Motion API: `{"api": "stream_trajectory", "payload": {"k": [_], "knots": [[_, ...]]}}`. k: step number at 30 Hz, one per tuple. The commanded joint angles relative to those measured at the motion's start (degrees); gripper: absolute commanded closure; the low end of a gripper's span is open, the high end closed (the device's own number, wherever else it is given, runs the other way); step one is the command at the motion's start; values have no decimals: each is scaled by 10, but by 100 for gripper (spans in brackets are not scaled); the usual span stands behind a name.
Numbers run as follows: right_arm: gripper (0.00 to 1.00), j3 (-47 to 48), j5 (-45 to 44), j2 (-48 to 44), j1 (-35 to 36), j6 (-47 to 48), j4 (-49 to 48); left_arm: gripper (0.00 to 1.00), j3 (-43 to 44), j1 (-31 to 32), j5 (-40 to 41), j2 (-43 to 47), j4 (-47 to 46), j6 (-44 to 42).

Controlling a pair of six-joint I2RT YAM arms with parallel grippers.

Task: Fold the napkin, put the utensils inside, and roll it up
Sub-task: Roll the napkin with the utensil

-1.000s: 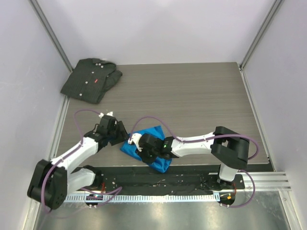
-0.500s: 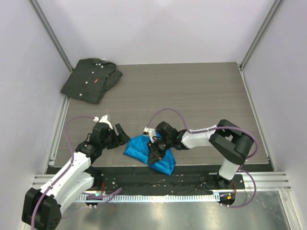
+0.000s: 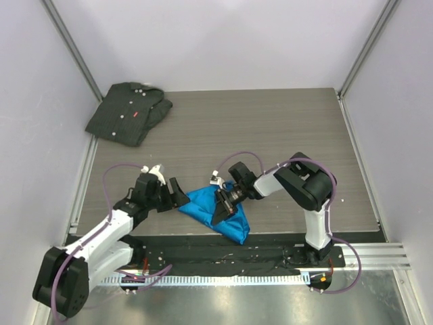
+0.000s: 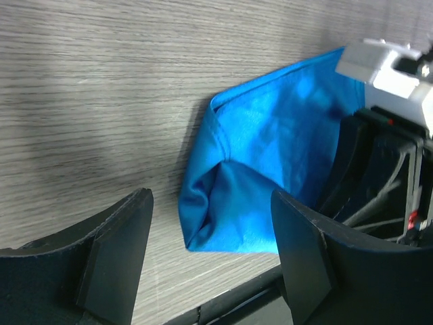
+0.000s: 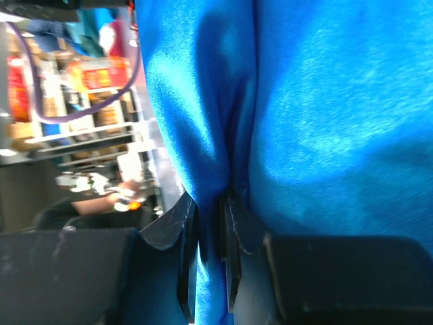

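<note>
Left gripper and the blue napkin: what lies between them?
Only bare wood-grain table, as the left wrist view shows. The open left gripper faces the folded edge of the napkin.

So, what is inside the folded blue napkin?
Only blue cloth shows: the napkin is bunched, with the right end effector pinching a fold. Its inside is covered, so any contents are hidden.

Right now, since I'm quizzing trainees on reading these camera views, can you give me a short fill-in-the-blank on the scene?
1. The right gripper is shut on a fold of the ____ napkin.
2. The left gripper stands ____, holding nothing.
3. The dark shirt lies at the far ____ corner of the table.
Missing words: blue; open; left.
</note>
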State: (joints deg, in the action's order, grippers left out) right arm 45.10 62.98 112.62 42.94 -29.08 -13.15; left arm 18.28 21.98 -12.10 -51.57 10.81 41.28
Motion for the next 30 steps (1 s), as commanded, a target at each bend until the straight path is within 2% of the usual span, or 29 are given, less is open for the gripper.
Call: {"api": "stream_trajectory", "payload": {"k": [1, 6, 11, 12, 13, 15, 16, 18, 19, 20, 21, 24, 25, 26, 30], "knots": [[83, 17, 43, 34, -16, -43, -44, 26, -5, -3, -19, -14, -54, -16], [83, 24, 52, 61, -23, -45, -52, 27, -11, -3, -22, -43, -83, -16], [83, 28, 53, 73, -26, -45, -57, 36, -4, -3, -32, -97, -106, -16], [83, 29, 52, 74, -26, -45, -58, 41, -1, -3, -42, -107, -119, -16], [83, 30, 52, 78, -27, -46, -58, 52, 0, -2, -48, -122, -124, -16], [83, 31, 49, 79, -28, -46, -60, 63, 3, -2, -56, -132, -131, -17], [83, 32, 48, 78, -27, -46, -58, 75, 5, -2, -56, -139, -131, -19], [82, 32, 39, 66, -28, -46, -52, 87, 9, -2, -53, -143, -121, -21], [80, 34, 32, 58, -28, -30, -40, 97, 14, -2, -46, -145, -114, -22], [78, 45, 24, 50, -27, -10, 15, 100, 17, -2, -44, -146, -110, -22], [75, 52, -4, 25, -27, 10, 49, 100, 21, -2, -45, -148, -90, -24], [53, 73, -59, -41, -28, 89, 179, 100, 39, -2, -24, -143, -39, -23], [39, 76, -101, -62, -27, 108, 205, 100, 45, -2, -16, -142, -25, -20], [33, 75, -118, -81, -26, 127, 236, 100, 57, -2, 1, -141, -7, -17], [16, 67, -255, -176, -3, 163, 298, 100, 87, -2, 27, -144, 55, -13]]}}
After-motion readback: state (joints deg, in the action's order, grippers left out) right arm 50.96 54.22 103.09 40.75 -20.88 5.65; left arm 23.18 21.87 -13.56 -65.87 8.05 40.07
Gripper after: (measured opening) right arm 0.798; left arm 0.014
